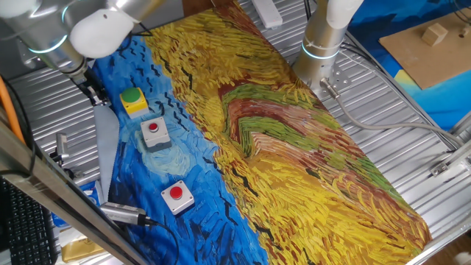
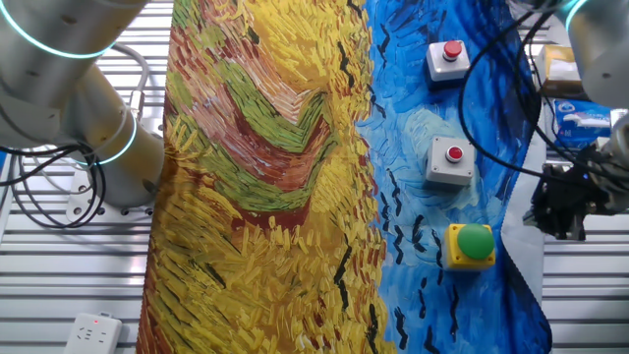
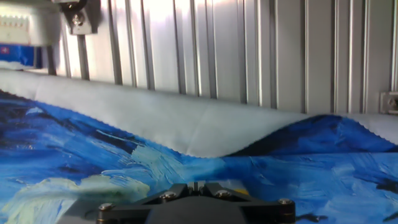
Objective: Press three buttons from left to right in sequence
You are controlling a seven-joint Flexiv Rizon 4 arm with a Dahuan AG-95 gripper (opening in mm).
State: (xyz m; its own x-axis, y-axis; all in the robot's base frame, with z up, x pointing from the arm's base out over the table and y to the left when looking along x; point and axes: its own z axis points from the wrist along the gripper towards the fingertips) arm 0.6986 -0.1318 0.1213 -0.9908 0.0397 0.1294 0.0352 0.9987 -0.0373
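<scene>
Fixed views face across the cloth (image 1: pixel 294 140) oppositely; hand view low, perhaps near.

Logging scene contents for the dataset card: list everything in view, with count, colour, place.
green button: 1, green cap on yellow box, blue part of cloth, end of the row nearest the hand
red buttons: 2, red caps on grey-white boxes, same row, blue part
cloth: 1, yellow, green and blue painting print, covering the table
power strip: 1, white, on the slatted metal table edge
wooden block: 1, tan, on a brown board
hand: 1, black, beside the cloth edge near the green button
</scene>
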